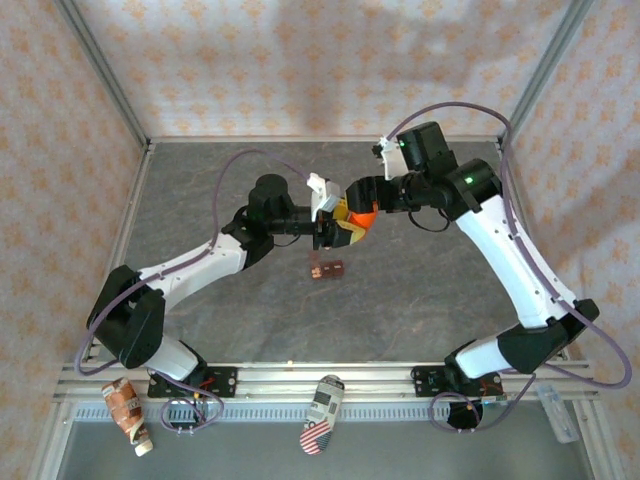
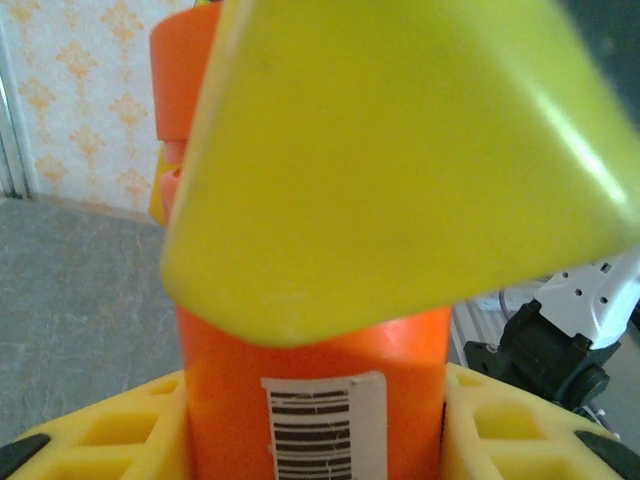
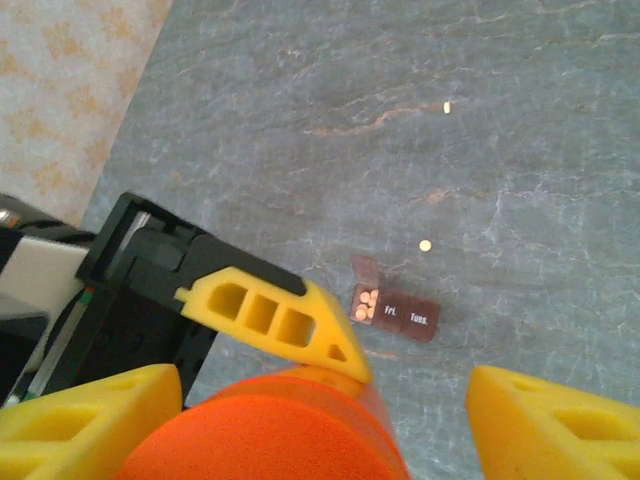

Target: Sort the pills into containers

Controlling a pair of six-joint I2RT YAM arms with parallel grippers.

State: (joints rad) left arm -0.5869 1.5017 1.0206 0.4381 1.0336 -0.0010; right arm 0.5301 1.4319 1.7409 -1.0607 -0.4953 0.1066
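Well below spread right jaws lie the containers (image 3: 393, 311); left jaws pinch bottle (image 2: 320, 355).

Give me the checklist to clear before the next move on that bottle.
1. Left tool clamped on bottle: ok.
2. Right tool straddling cap: ok.
3. Right tool closed on cap: not ok, gap beside one finger.
4. Pill box compartment open: ok, one lid up, pills inside.
5. Table free of strays: not ok, two loose pills.
6. Cap loosened: cannot tell.
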